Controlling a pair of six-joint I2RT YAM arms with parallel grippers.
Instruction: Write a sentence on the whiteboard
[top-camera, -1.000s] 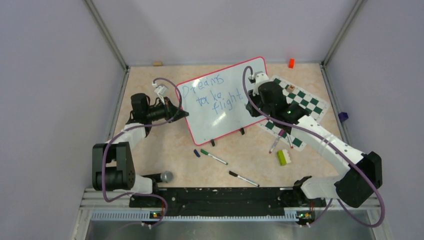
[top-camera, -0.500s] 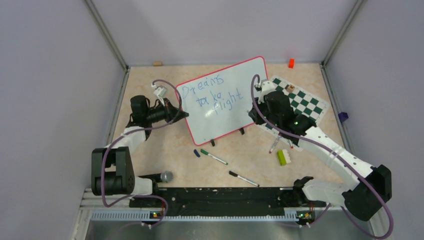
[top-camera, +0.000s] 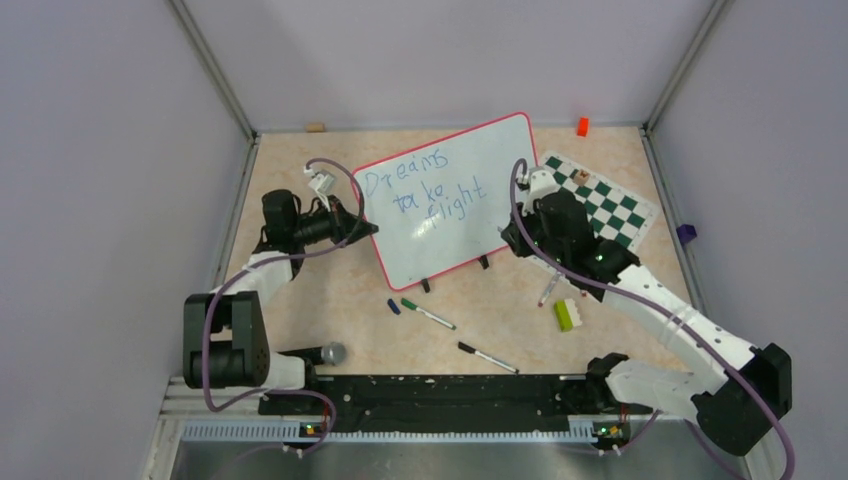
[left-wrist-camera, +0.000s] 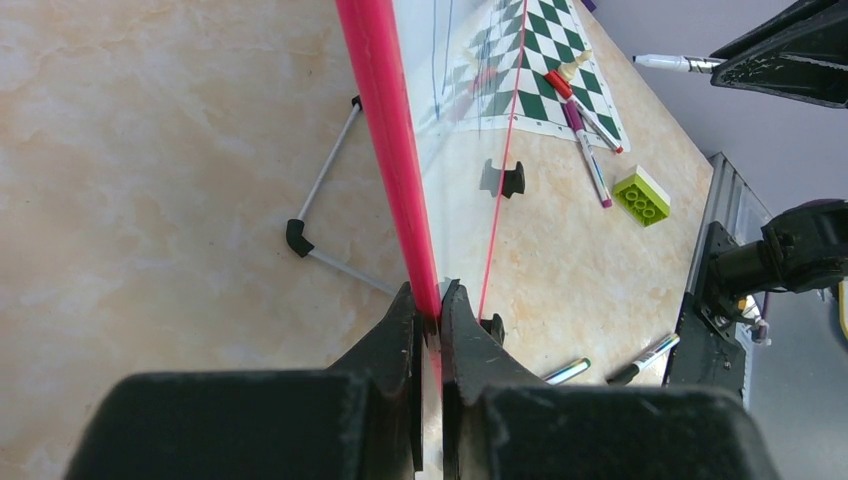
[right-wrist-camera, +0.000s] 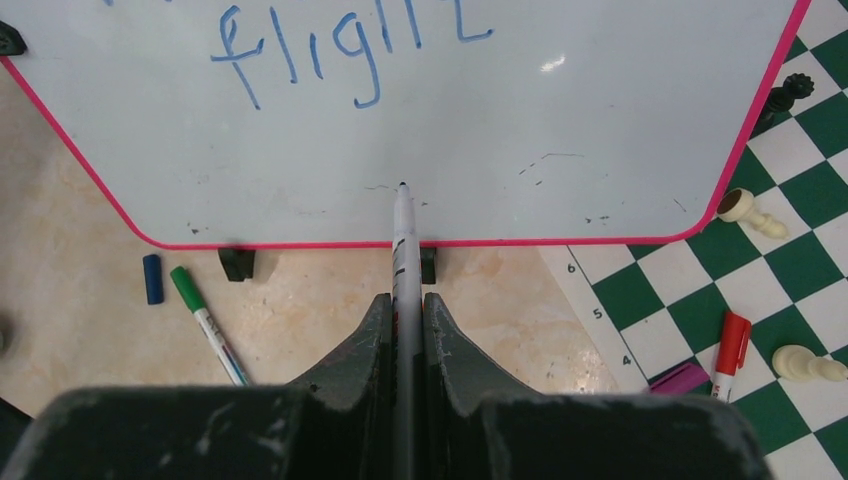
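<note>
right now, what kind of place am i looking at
Probably a robot lab test cell: plain walls box in a small table, a left arm and right arm are bolted at its near edge, and props lie about: whiteboard, chess mat, markers.

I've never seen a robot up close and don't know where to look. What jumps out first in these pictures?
A red-framed whiteboard stands mid-table, carrying a blue handwritten sentence, "Dreams take flight". The left gripper pinches the board's left edge, while the right gripper holds a marker aimed at its bare lower part. A green-and-white chess mat lies to the right.
</note>
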